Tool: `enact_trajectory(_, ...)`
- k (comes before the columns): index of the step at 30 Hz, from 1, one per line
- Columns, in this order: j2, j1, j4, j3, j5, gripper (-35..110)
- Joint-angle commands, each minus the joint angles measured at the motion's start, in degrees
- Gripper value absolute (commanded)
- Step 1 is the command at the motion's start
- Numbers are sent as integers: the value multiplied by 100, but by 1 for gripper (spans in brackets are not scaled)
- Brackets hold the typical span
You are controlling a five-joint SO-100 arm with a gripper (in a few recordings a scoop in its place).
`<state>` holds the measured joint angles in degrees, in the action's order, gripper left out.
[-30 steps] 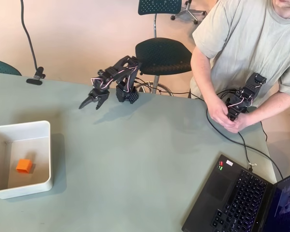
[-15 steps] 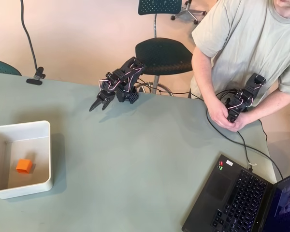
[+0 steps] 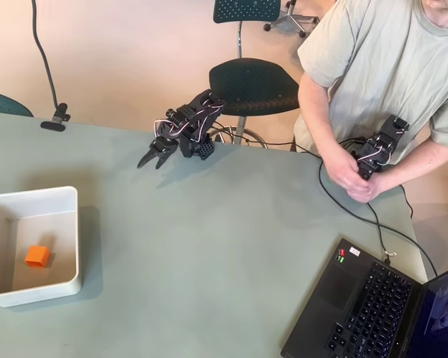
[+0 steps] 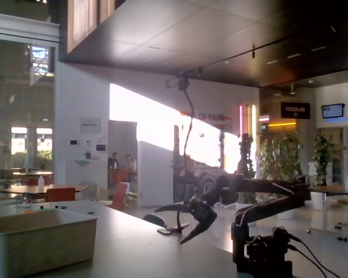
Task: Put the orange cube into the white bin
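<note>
The orange cube lies inside the white bin at the table's left edge in the overhead view. The bin's near wall shows in the fixed view, and the cube is hidden behind it there. My black gripper hangs open and empty above the table's far side, close to the arm's base and well to the right of the bin. In the fixed view my gripper points left with its fingers spread apart.
An open laptop sits at the table's near right corner. A black cable runs across the right side. A person sits behind the far right edge. A dark chair stands behind the arm's base.
The arm has folded back toward its base; the open gripper moved right and slightly away from the bin. Cube and bin have not moved.
</note>
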<state>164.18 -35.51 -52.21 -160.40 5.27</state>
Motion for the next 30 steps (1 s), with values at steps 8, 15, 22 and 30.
enact_trajectory(8, 2531, -26, -18, -1336, 0, 69)
enact_trajectory(15, 2848, -26, -501, -1626, 44, 68)
enact_trajectory(22, 2848, -44, -598, -1608, 79, 48)
enact_trajectory(30, 2848, -97, -615, -1635, 88, 35)
